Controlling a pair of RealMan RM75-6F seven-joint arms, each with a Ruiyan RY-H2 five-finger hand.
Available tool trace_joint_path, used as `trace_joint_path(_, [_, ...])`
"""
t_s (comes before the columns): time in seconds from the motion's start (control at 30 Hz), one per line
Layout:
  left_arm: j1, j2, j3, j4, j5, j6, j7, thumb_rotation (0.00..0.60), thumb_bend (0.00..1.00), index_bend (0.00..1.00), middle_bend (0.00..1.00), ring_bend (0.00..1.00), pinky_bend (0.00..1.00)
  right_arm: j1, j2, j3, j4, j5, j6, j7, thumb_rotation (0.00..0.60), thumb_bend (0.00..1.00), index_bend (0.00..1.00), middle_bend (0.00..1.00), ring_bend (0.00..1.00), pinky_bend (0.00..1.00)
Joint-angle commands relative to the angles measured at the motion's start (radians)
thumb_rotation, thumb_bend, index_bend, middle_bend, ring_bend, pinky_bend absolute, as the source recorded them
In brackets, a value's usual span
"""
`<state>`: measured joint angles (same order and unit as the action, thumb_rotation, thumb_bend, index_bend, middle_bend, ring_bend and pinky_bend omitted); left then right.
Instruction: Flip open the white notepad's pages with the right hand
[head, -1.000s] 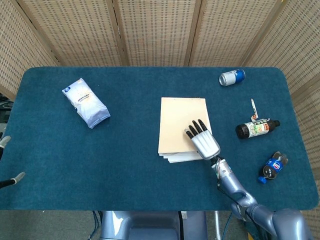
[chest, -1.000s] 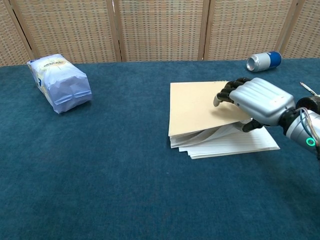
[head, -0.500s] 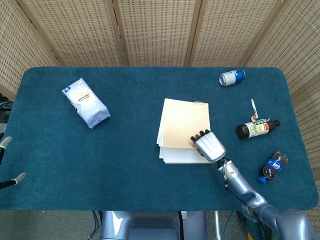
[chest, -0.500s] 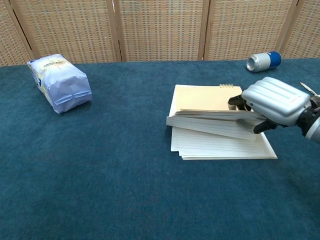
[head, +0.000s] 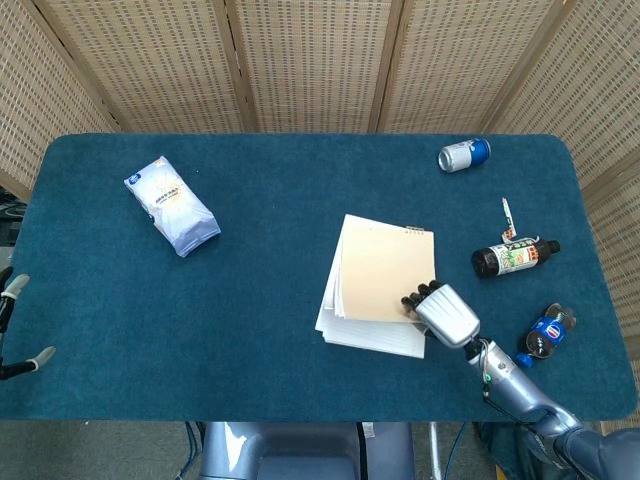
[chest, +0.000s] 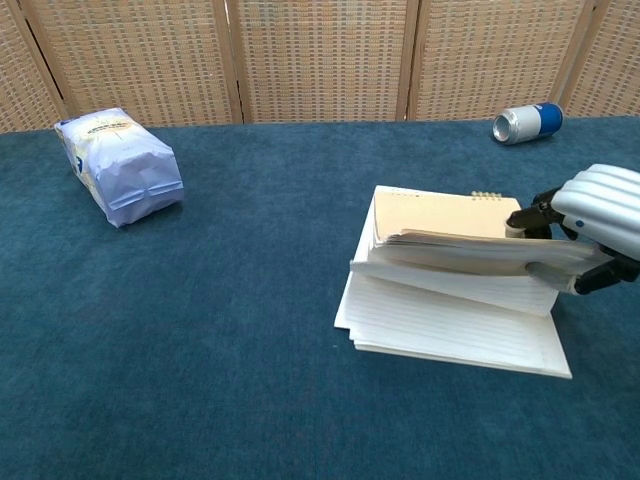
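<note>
right hand (chest: 600, 225) grips notepad (chest: 455, 275) pages; fingers over, thumb under; stack lifted

Blue table (head: 280, 300); notepad (head: 380, 285); can (head: 463, 154)

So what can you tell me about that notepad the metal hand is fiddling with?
The notepad lies on the blue cloth-covered table, right of centre. It looks like paper: a tan cover on top, white lined pages below, and a small spiral binding at its far edge. It is partly open. The right hand grips the right side of the cover and a thick bundle of pages, lifted off the lower sheets, which lie flat and fanned slightly askew. Nothing else touches it.
</note>
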<state>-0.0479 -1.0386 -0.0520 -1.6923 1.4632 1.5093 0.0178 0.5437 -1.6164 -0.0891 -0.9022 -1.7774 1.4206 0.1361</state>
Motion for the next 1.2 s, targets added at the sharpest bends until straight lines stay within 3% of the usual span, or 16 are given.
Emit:
trace_joint_path(0.03, [0.001,0.0,0.001,0.0,0.002,0.002,-0.001,0.6,0.0,0.0,0.0,0.0,0.0,-0.024,0.1,-0.05,-0.141,-0.057,0.049,-0.01,0.6,0.67,0.67,0.66,0.54,0.58])
trace_joint_path(0.43, [0.002,0.001,0.002,0.001,0.006,0.005,-0.005,0.6,0.0,0.0,0.0,0.0,0.0,-0.041,0.215,-0.104,-0.306,-0.158,0.092,-0.07,0.6,0.67,0.67,0.66,0.54,0.58])
trace_joint_path(0.57, [0.0,0.001,0.0,0.0,0.003,0.002,-0.002,0.6,0.0,0.0,0.0,0.0,0.0,-0.034,0.242,-0.096,-0.357,-0.172,0.09,-0.085,0.6,0.67,0.67,0.66,0.54,0.58])
trace_joint_path(0.73, [-0.002,-0.001,0.0,0.002,-0.001,-0.003,0.0,0.6,0.0,0.0,0.0,0.0,0.0,-0.009,0.261,-0.04,-0.41,-0.11,0.047,-0.065,0.6,0.67,0.67,0.66,0.54,0.58])
trace_joint_path(0.83, [-0.004,-0.002,-0.002,0.002,-0.008,-0.009,0.002,0.6,0.0,0.0,0.0,0.0,0.0,0.026,0.288,0.034,-0.46,-0.015,-0.019,-0.04,0.6,0.67,0.67,0.66,0.53,0.58])
trace_joint_path(0.97, [-0.014,-0.004,-0.01,0.002,-0.033,-0.03,0.008,0.6,0.0,0.0,0.0,0.0,0.0,0.097,0.349,0.143,-0.517,0.142,-0.167,-0.017,0.6,0.67,0.67,0.66,0.53,0.58])
trace_joint_path(1.1, [-0.024,-0.002,-0.013,-0.002,-0.051,-0.057,0.005,0.6,0.0,0.0,0.0,0.0,0.0,0.141,0.374,0.207,-0.522,0.251,-0.273,-0.025,0.6,0.67,0.67,0.66,0.53,0.58])
trace_joint_path(1.2, [-0.038,0.0,-0.017,-0.004,-0.072,-0.089,0.009,0.6,0.0,0.0,0.0,0.0,0.0,0.214,0.386,0.281,-0.473,0.435,-0.466,-0.073,0.6,0.67,0.67,0.66,0.53,0.58])
